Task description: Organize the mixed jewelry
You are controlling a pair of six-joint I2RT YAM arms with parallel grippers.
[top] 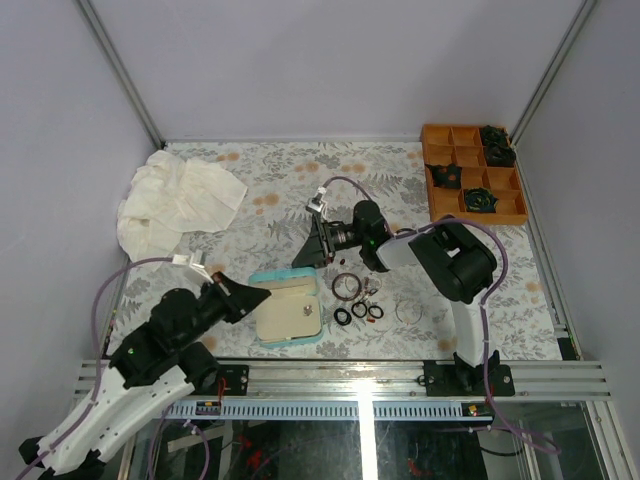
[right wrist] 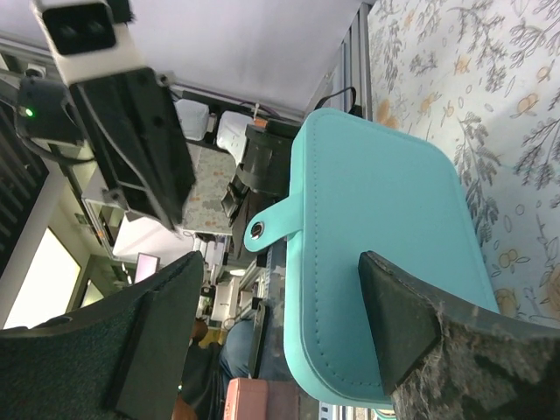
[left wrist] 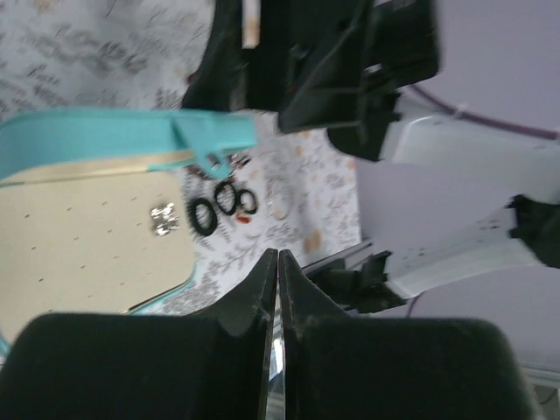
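Rings (top: 359, 311), small, black and stiff, lie in a row on the table (top: 300, 180) at lower centre of the top view, just right of the open teal case (top: 280, 322). A reddish-brown bangle (top: 346, 286) sits just above them and a clear bangle (top: 407, 311) lies further right. All look light, hard and probably slippery, so pinching across one band seems best. The left gripper (top: 262, 293) is clenched on nothing at the case's left edge. The right gripper (top: 308, 250) hangs spread and empty, higher in the frame.

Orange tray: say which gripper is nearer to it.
Right. The right gripper is left of the tray, near mid-scene; the left gripper is much farther left and nearer the front.
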